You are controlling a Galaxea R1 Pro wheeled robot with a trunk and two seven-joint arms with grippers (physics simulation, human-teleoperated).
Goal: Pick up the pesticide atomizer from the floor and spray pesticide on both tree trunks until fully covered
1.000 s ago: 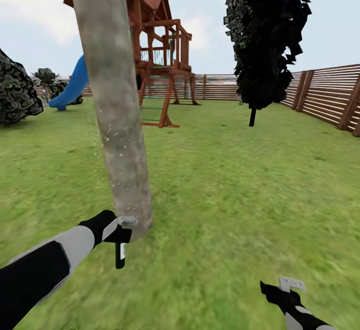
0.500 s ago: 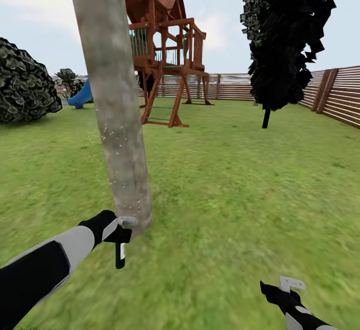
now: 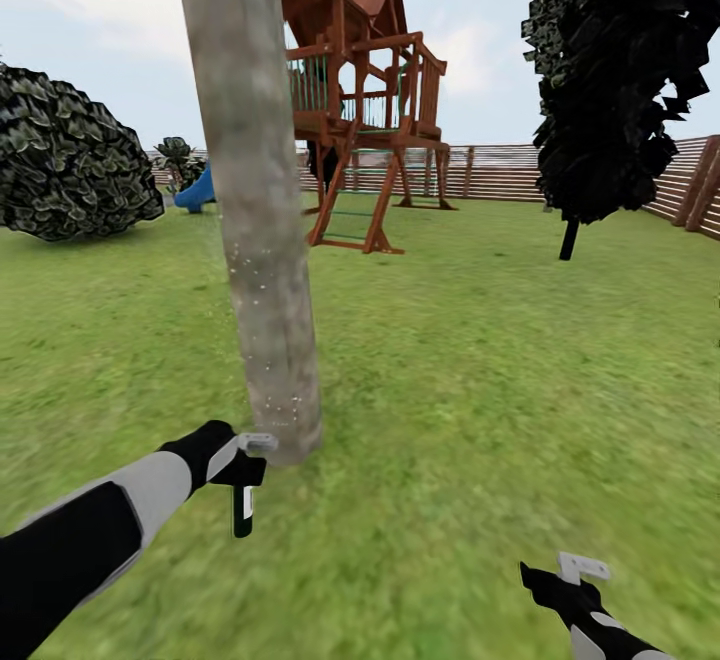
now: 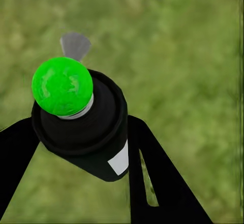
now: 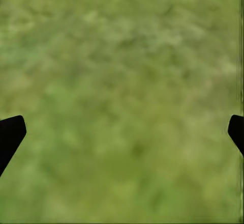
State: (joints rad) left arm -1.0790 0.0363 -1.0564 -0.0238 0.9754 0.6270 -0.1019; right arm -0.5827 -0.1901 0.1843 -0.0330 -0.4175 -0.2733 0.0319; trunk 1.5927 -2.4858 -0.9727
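A thick mottled grey-brown tree trunk rises from the grass just ahead at centre-left, with small white specks on its lower bark. My left gripper hangs beside the trunk's base, shut on the pesticide atomizer, a dark small sprayer pointing down. In the left wrist view the atomizer is a black body with a bright green round tip, between the black fingers of my left gripper. My right gripper is low at the right over grass, open with nothing in it.
A wooden playset with a blue slide stands behind the trunk. A dark narrow tree is at the right, a dark bush at the left. A slatted wooden fence closes the lawn's far side.
The whole picture has shifted right, so the camera has turned left. Both arms keep the same pose, and the atomizer stays in the left gripper.
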